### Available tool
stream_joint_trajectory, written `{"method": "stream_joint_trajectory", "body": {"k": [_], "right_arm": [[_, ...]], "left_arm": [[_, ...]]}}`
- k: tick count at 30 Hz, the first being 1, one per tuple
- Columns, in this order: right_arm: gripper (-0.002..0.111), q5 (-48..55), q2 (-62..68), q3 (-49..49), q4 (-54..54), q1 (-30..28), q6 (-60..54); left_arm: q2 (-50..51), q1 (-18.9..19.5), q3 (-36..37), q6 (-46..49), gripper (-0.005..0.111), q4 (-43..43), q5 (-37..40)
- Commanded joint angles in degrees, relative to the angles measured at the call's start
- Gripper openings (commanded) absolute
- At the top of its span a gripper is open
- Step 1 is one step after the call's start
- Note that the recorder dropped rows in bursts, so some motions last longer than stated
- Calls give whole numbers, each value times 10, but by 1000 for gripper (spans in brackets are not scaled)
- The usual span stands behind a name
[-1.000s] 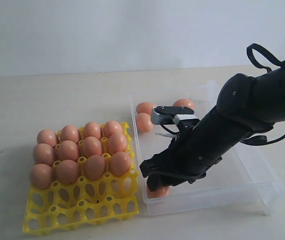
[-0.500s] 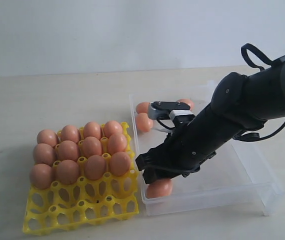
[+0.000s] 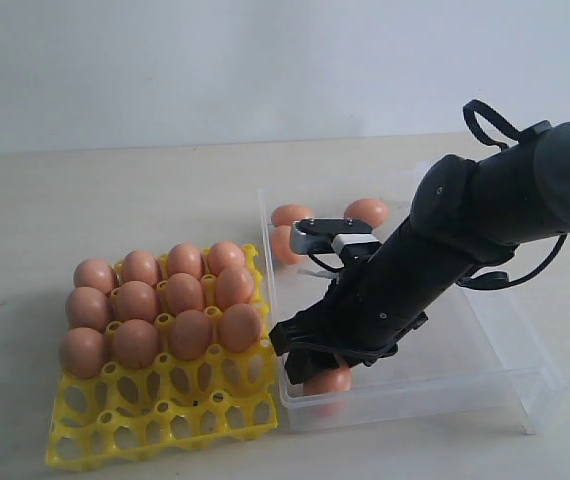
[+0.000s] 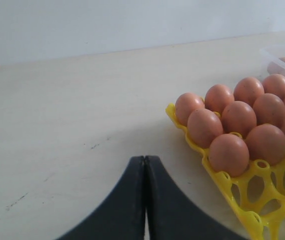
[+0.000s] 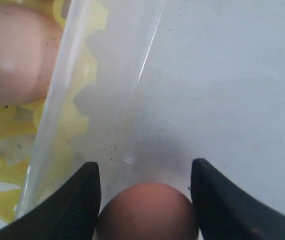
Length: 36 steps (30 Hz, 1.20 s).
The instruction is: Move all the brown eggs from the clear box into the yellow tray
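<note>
Shows the right claw part open around one brown egg in the clear box, at the corner nearest the yellow tray. Has crept trayward this past second. Shows three more eggs behind. Shows the left claw pressed closed, empty.

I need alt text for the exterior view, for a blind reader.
A black robot arm's end effector is part open around one egg in a clear box. Three eggs lie at the box's far end; twelve eggs sit in a yellow tray beside it.
</note>
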Motion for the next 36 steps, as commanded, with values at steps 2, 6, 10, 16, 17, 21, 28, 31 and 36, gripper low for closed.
{"method": "stream_joint_trajectory", "body": {"k": [2,6,10,16,17,21,28,31,36], "right_arm": [[54,41,-1,-3,-28,1,5],[54,49,-14,-3,-28,1,15],[54,67,-24,-3,-30,1,15],[54,65,-27,-3,-46,0,29],[54,65,-27,-3,-46,0,29],[54,32,-31,-3,-46,0,29],[53,-69,-54,-3,-54,0,30],[51,-79,-62,-3,-54,0,30],[50,-46,-67,-2,-64,-3,31]], "left_arm": [[-3,-2,-2,-2,0,-1,-6],[-3,-2,-2,-2,0,-1,-6],[-3,-2,-2,-2,0,-1,-6],[-3,-2,-2,-2,0,-1,-6],[-3,-2,-2,-2,0,-1,-6],[-3,-2,-2,-2,0,-1,-6],[-3,-2,-2,-2,0,-1,-6],[-3,-2,-2,-2,0,-1,-6],[-3,-2,-2,-2,0,-1,-6]]}}
